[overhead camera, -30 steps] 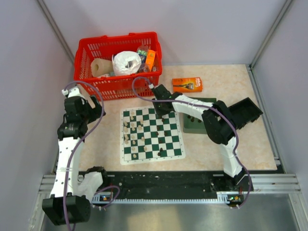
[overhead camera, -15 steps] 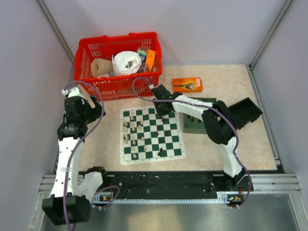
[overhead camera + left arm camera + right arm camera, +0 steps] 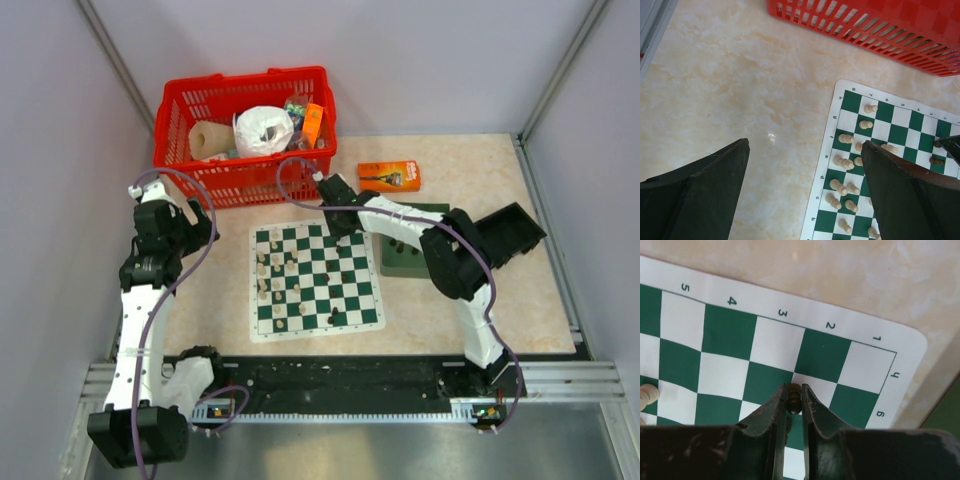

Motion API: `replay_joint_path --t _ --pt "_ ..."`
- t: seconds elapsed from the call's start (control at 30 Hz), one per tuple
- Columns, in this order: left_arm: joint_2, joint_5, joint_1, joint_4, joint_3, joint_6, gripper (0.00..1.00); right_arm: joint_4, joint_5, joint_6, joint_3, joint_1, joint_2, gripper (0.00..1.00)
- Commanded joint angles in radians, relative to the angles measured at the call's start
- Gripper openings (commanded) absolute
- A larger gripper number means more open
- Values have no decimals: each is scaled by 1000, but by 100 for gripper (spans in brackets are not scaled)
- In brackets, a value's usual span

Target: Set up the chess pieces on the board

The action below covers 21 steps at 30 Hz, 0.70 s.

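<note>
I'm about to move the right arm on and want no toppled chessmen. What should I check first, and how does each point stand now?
1. Right gripper shut on the dark piece: ok.
2. Piece upright in the grip: cannot tell.
3. Piece's base resting on the board: cannot tell.
4. Squares right beside it bare: ok.
5. Left gripper open, off to the board's side: ok.

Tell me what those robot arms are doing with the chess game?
They're setting up chess. The right gripper is pinching a dark piece near the far edge of the board. The left gripper hangs open over the table beside the board. Several cream pieces stand on the side nearest it.
</note>
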Motion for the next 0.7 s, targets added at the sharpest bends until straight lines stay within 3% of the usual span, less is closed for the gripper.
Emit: replay_joint_path --t 0.0,0.67 --pt "-19 5 1 39 -4 -6 99 5 64 15 73 -22 -28 14" --pt "-18 8 -1 41 -5 -6 99 31 66 21 108 -60 47 15"
